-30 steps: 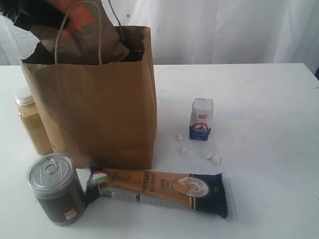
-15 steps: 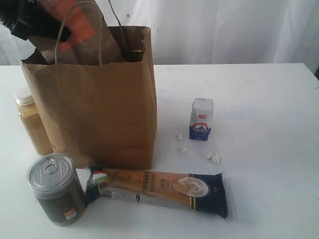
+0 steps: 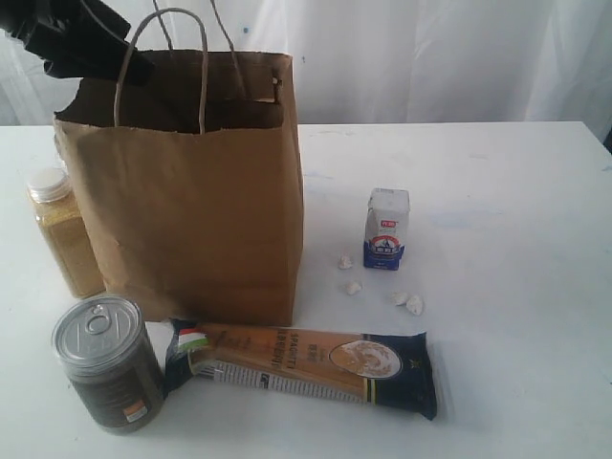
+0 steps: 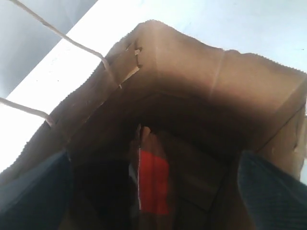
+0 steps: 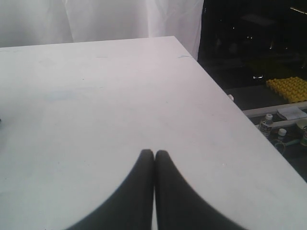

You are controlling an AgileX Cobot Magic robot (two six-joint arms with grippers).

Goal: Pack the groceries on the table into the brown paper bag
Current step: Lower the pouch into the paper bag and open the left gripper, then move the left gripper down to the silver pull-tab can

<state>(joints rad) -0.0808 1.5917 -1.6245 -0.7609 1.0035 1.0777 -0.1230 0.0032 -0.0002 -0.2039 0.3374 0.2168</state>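
Gripper (image 4: pixel 153 199) spread — bag (image 4: pixel 192 72) holds red item (image 4: pixel 152 175).

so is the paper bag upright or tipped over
Upright: the brown paper bag stands on its base on the table, mouth open upward.

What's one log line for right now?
left fingers open over brown paper bag | right fingers shut, empty | red-marked item inside | spaghetti pack on table

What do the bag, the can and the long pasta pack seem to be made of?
Brown paper bag: matte kraft paper, creased, twisted paper handles. Tin can: metal probably, shiny silver pull-tab lid, dark label. Spaghetti pack: likely glossy plastic film, faint sheen.
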